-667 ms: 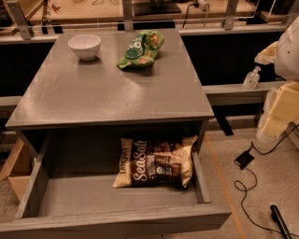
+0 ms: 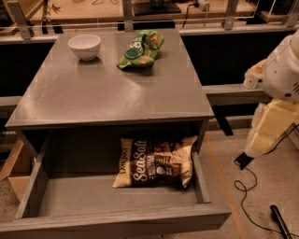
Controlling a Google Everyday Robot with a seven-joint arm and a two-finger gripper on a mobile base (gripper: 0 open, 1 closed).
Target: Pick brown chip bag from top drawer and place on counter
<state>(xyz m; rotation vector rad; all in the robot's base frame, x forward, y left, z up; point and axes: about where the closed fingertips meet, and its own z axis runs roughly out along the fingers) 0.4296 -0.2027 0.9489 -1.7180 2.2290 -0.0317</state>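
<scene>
Probably light, soft, slippery: pinch brown chip bag point(image 2: 154, 163) by a cream end. Cannot tell width of claw point(image 2: 246, 156), right of top drawer point(image 2: 117, 224).

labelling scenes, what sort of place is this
Probably a robotics lab or workshop: grey counter with open drawer, loose cables, wooden bench behind. The gripper hangs right of the counter.
</scene>
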